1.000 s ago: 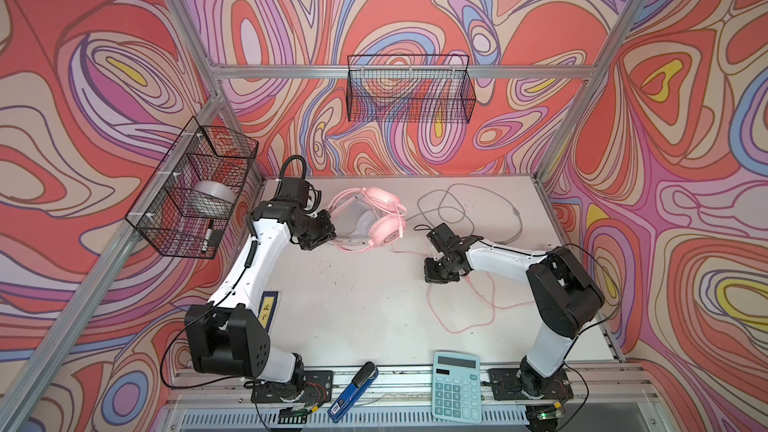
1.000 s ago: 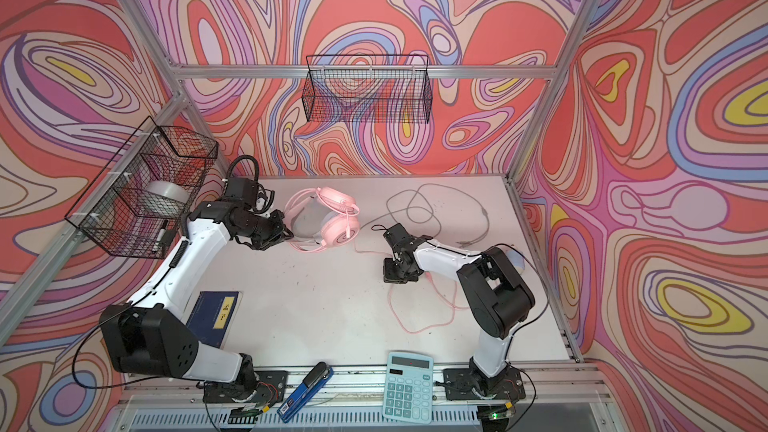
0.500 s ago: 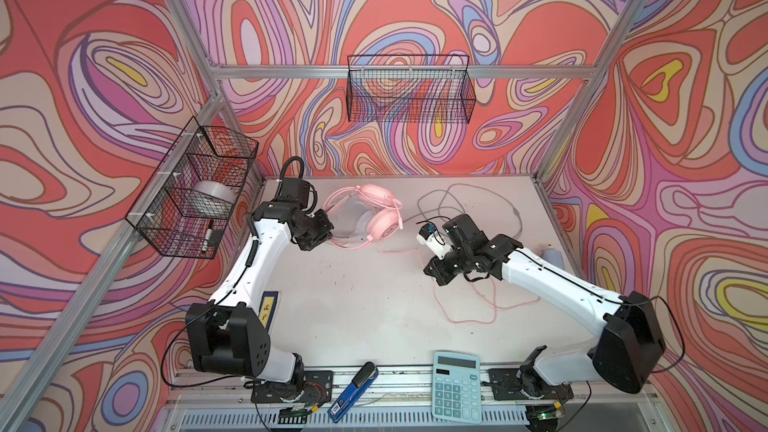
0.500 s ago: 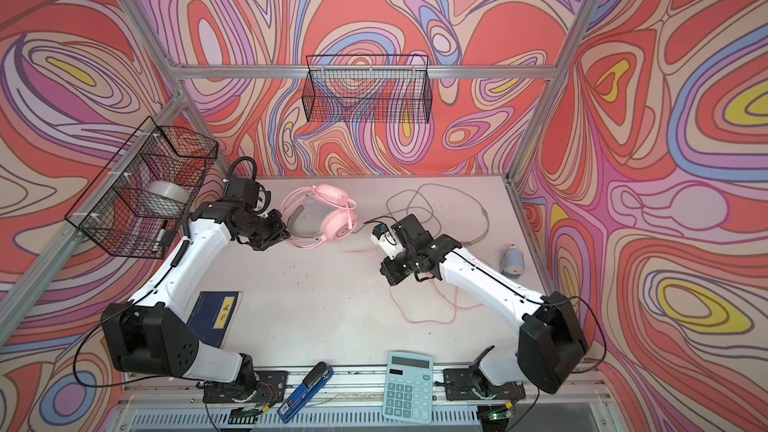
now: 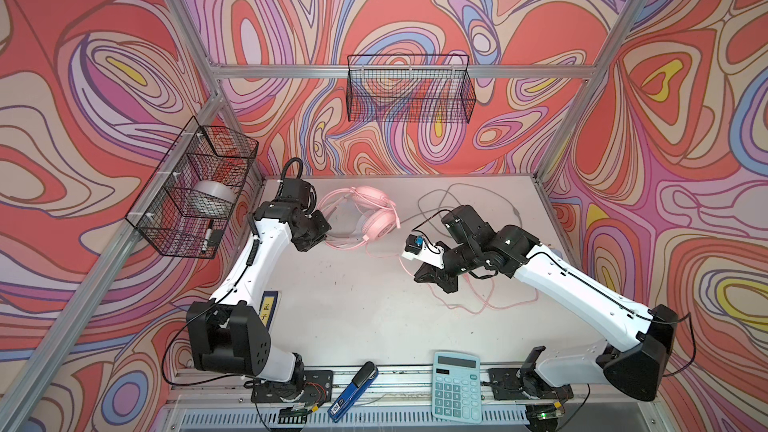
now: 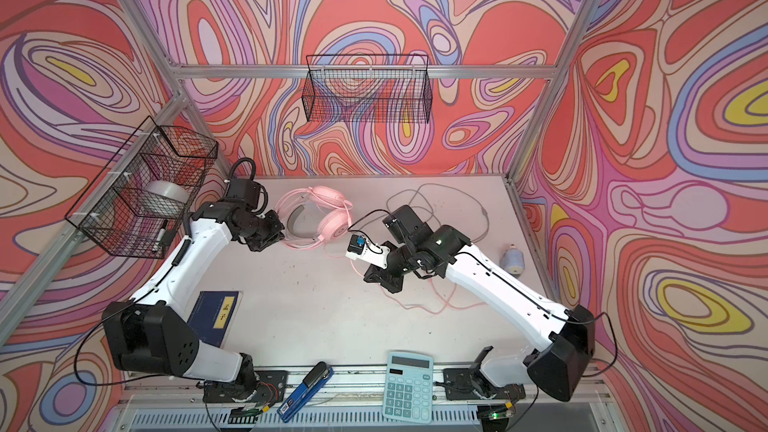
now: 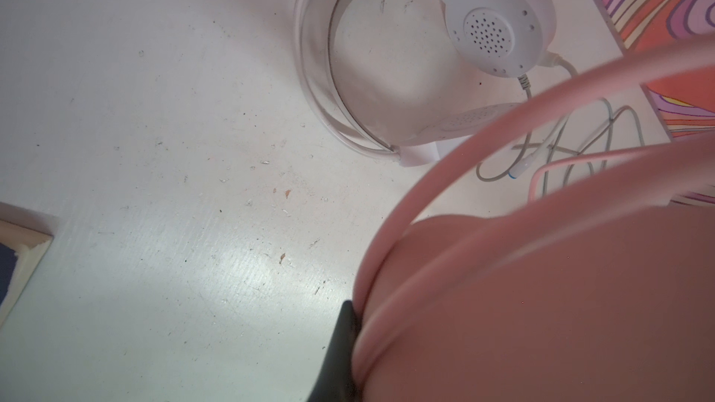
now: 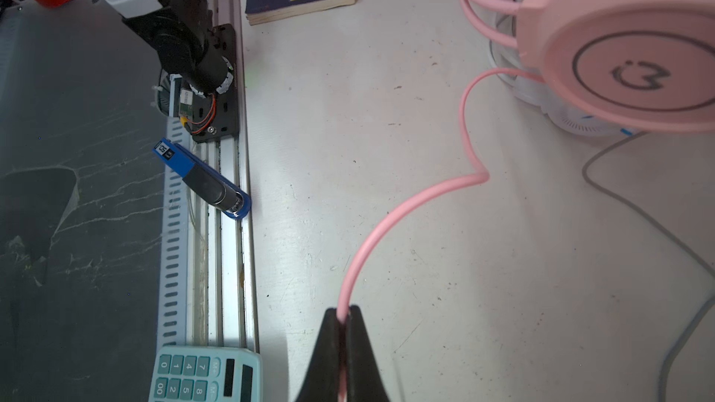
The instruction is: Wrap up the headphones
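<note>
The pink headphones (image 5: 376, 218) (image 6: 330, 218) sit raised at the back left of the table. My left gripper (image 5: 322, 235) (image 6: 277, 236) (image 7: 358, 328) is shut on their pink headband (image 7: 445, 172), which fills much of the left wrist view and hides one finger. The white headphones (image 7: 491, 29) (image 6: 297, 218) lie on the table beneath them, with their grey cord (image 5: 440, 197) trailing to the back right. My right gripper (image 5: 434, 279) (image 6: 383, 280) (image 8: 342, 315) is shut on the pink cord (image 8: 406, 206) at mid-table. The rest of that cord lies in loose loops (image 5: 490, 305).
A teal calculator (image 5: 456, 386) and a blue stapler (image 5: 353, 384) lie on the front rail. A dark blue book (image 6: 216, 313) lies by the left arm's base, and a small pale spool (image 6: 512, 259) stands at the right edge. Wire baskets hang on the back wall (image 5: 409, 89) and left wall (image 5: 195, 189).
The right arm's elbow has swung out to the right and unfolded, while its gripper stays near mid-table, still on the pink cord. The pink headphones have turned slightly in my left gripper.
</note>
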You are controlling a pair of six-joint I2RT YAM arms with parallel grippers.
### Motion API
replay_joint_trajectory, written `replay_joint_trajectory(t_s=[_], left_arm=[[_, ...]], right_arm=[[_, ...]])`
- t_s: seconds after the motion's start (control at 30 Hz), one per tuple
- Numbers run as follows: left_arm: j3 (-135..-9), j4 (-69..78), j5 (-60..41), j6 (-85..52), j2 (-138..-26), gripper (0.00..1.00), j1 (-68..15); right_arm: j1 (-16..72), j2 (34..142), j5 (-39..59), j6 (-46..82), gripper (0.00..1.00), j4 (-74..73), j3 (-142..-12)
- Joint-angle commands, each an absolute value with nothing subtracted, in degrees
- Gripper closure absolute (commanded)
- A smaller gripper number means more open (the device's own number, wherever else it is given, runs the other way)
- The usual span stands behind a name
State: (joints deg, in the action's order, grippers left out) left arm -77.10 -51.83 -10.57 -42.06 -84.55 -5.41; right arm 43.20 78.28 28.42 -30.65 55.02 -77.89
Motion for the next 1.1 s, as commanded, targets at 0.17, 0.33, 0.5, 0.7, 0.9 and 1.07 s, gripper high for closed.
replay_joint_trajectory(t_s=[0.17, 0.33, 0.5, 0.7, 0.9, 1.07], left_arm=[[-76.4, -53.4, -6.4, -41.6, -86.4, 1.00, -7.6], [-76.6, -54.6, -3.9, -39.8, -88.3, 1.00, -9.6], [-77.0, -55.6, -1.2, -37.7, -90.0, 1.00, -12.2], [-77.7, -56.3, -0.1, -34.6, -92.2, 1.00, -15.1], [-76.7, -54.5, -1.6, -30.0, -91.3, 1.00, -16.3], [-76.9, -54.7, -2.2, -26.4, -90.2, 1.00, -16.8]], right_arm=[[43.7, 80.9, 32.6, -40.2, 1.00, 57.9, -85.8], [43.7, 82.1, 32.3, -42.4, 1.00, 58.5, -89.4], [43.6, 83.1, 31.1, -44.2, 1.00, 59.6, -93.8], [43.2, 85.1, 26.9, -45.2, 1.00, 59.7, -98.3], [37.5, 87.7, 24.6, -41.6, 1.00, 59.3, -103.0], [34.6, 89.7, 24.6, -38.1, 1.00, 54.8, -102.4]])
